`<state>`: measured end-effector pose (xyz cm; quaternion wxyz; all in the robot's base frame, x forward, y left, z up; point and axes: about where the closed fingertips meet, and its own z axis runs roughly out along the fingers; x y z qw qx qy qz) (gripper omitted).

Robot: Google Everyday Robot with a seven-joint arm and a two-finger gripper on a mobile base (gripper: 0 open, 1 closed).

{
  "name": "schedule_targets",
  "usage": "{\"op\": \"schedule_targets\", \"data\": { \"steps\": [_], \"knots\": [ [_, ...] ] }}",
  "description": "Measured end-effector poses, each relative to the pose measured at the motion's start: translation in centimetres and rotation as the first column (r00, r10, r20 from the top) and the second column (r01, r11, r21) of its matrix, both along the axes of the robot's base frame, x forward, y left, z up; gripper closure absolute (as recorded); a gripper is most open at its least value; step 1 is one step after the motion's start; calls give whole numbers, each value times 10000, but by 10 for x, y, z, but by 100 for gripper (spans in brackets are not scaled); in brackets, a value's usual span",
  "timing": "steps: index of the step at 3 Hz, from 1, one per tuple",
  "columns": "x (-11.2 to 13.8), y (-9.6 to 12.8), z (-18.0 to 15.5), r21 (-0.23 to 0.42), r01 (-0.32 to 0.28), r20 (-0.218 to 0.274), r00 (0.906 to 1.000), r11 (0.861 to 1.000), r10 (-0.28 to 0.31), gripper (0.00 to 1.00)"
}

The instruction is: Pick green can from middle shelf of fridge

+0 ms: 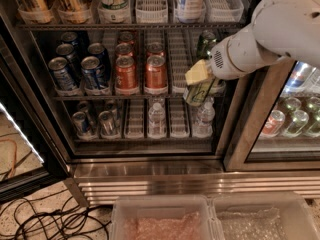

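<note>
Nearest to me, two clear plastic bins (160,219) stand on the floor before the cooler, with loose cables (55,224) lying to their left. Behind them runs the ribbed steel base of the fridge (150,183), its door open. At the front edge of the middle shelf (135,97), on its right side, I find the gripper (201,86), reaching in on the white arm (280,29) from the right. Its jaws are closed on the green can (197,95); one yellow finger pad (196,73) presses the can's upper side, and the opposing one is hidden from me. I judge the grasp made. The can appears to be off its lane, overlapping the shelf's front rail rather than standing behind it. Remaining work, in my assessment: draw it out past the door frame and clear of the cooler. The can is not upright. Its long axis lies on a diagonal, lower end down and to the left, upper end up and to the right beneath the wrist; which end carries the silver top I cannot determine. Deeper in, a darker green can (206,43) stands at the back of the same lane area, with orange-red cans (156,71) and blue cans (62,74) further left.
</note>
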<state>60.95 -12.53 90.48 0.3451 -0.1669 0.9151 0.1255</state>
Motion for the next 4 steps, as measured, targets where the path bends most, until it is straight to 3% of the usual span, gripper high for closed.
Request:
{"op": "schedule_targets", "data": {
  "steps": [1, 2, 3, 4],
  "knots": [
    [-3, 0, -2, -86, -103, -100, 9999, 9999, 102, 100],
    [-20, 7, -24, 335, -272, -961, 9949, 9991, 303, 100],
    [-76, 37, -65, 1113, -807, -2732, 9558, 9905, 1086, 100],
    [-133, 68, -101, 1769, -1383, -4271, 8812, 9745, 2026, 100]
  ]
}}
